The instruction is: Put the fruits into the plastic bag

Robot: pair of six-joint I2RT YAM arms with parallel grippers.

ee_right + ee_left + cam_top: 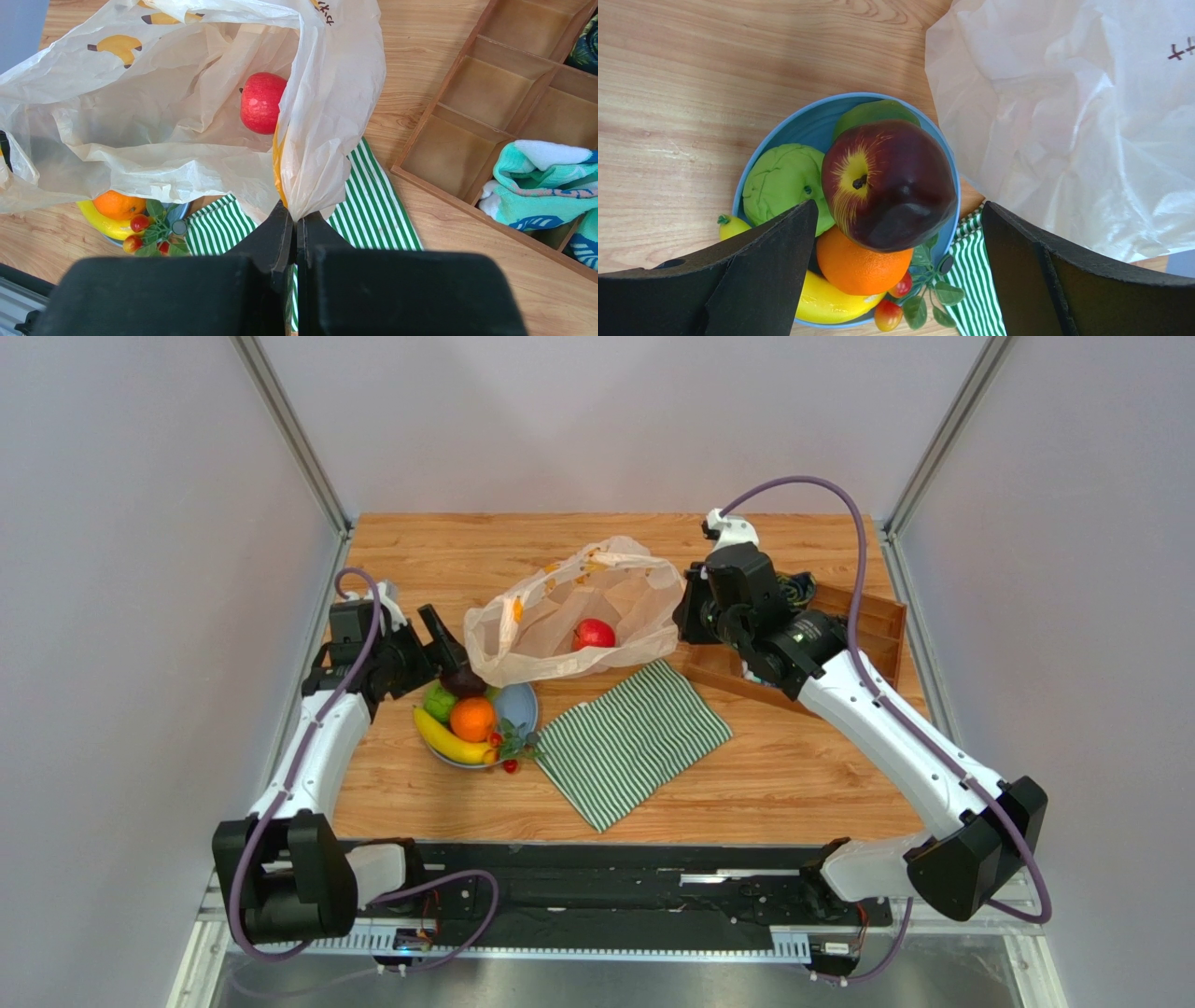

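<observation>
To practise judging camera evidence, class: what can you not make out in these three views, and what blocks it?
Left wrist view: the banana is mostly hidden by the orange and a finger of the left end effector.
Right wrist view: the plastic bag hides the green apple and dark fruit; the socks are cut off by the right edge.
Top external view: the right arm hides much of the wooden tray; its contents cannot be told.

text: none fully legible | plastic bag (pixel 175 133): dark lettering (pixel 321 5) at top edge, cut off, unreadable | left wrist view: two small plus-like marks (pixel 1182 50) on the bag
</observation>
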